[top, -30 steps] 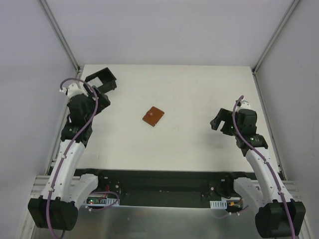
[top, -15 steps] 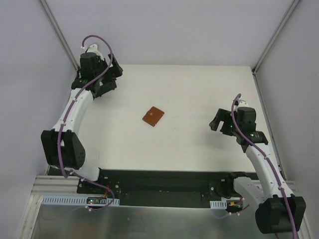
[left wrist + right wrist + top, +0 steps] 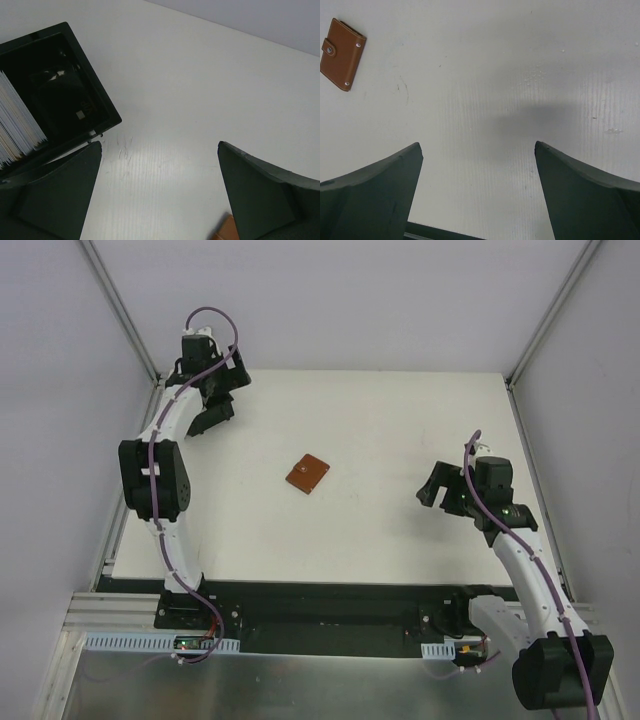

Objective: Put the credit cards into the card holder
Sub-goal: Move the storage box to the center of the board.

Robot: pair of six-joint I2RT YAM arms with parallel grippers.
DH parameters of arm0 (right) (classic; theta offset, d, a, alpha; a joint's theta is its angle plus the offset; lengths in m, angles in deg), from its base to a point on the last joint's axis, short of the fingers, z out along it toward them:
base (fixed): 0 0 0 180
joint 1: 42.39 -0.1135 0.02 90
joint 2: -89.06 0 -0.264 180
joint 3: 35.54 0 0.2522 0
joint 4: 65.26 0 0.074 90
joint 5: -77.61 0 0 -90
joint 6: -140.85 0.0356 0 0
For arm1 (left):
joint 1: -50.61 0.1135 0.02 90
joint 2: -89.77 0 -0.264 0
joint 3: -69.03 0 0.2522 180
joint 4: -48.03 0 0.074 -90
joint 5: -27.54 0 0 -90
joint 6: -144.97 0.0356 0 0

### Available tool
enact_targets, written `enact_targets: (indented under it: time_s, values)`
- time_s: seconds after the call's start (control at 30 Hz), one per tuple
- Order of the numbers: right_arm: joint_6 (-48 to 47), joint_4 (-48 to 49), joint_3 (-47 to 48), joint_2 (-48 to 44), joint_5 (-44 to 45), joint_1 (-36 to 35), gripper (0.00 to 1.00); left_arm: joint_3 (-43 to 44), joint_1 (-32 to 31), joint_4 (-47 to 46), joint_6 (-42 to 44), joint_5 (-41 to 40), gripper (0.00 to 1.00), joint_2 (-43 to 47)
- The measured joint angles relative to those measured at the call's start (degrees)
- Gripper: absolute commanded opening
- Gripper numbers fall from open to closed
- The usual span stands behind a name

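We are seeing a small black open-topped box with angled walls, sitting ahead and to the left of the left gripper [image 3: 159,150], with its near corner showing just above the left finger [image 3: 55,195]. The credit cards [image 3: 17,120] are standing on edge inside it, a white-to-pale stack on its left side. The box is running off the frame's left edge and the finger is covering its near wall, so we are not counting cards. In the top view the wrist is masking it. Both grippers are standing wide apart and empty. The right gripper [image 3: 477,147] is hanging over bare table [image 3: 520,75], with the brown card holder lying flat well ahead-left of it. The left gripper is working at the table's far-left corner, with open surface stretching ahead and to its right.
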Motion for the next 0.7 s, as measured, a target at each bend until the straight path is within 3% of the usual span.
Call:
enact_targets:
  time_s: [0.7]
  values:
    - [-0.5,-0.5,-0.1,3.8,-1.3,0.0,0.96,9.2,0.9,2.4,2.4,-5.6,0.99,-11.3]
